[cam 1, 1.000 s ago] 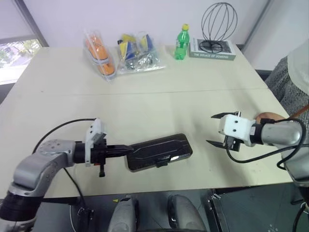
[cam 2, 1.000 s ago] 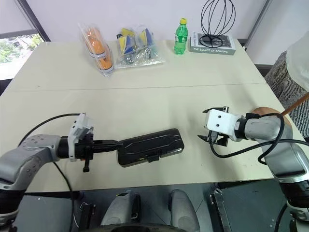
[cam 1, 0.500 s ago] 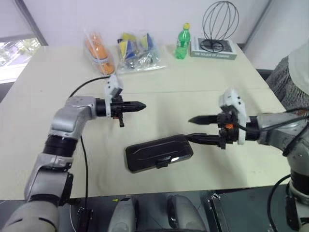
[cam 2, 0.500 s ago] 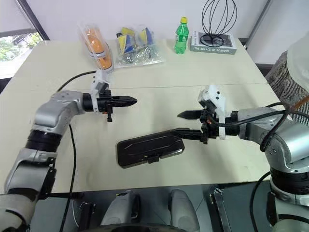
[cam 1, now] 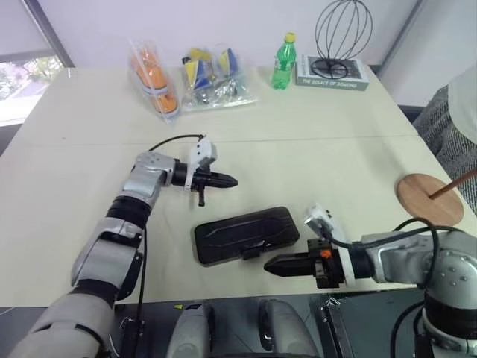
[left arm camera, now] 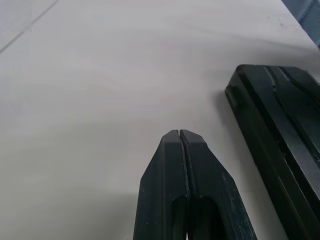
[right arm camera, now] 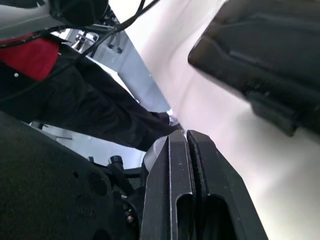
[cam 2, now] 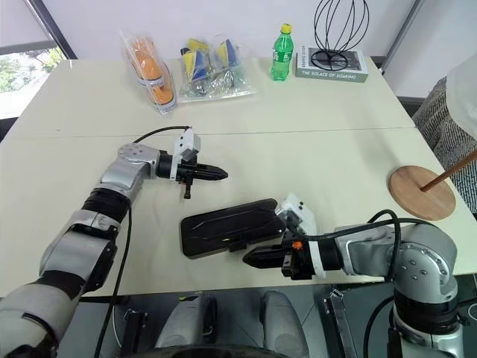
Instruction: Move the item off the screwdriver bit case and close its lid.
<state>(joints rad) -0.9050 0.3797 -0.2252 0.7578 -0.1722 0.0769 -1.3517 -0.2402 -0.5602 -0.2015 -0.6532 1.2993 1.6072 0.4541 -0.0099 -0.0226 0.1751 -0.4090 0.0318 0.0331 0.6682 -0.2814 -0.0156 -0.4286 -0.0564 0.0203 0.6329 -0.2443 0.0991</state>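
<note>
The screwdriver bit case point(cam 1: 246, 235) lies flat near the table's front edge with its dark lid point(cam 2: 232, 224) down and its latch tab point(cam 1: 252, 253) on the near side. The item, a reddish-brown wooden stand point(cam 1: 426, 198), rests on its round base on the table far to the right of the case; its rod slants out past the picture's edge. My left gripper point(cam 1: 235, 181) hovers shut and empty just beyond the case's far left corner, which lies beside it point(left arm camera: 280, 130). My right gripper point(cam 1: 267, 265) is shut and empty at the case's near right edge, over the table's edge.
At the back of the table stand snack bags point(cam 1: 212, 78), an orange packet point(cam 1: 153, 82), a green bottle point(cam 1: 281, 61) and a book point(cam 1: 332, 74) bearing a black wire sphere point(cam 1: 343, 33). Something covered in patterned fabric point(cam 1: 455, 127) is at the right edge.
My left gripper moved from the case's left end to its far side. My right gripper swung from right of the case to its near edge and shut, uncovering the stand's base.
</note>
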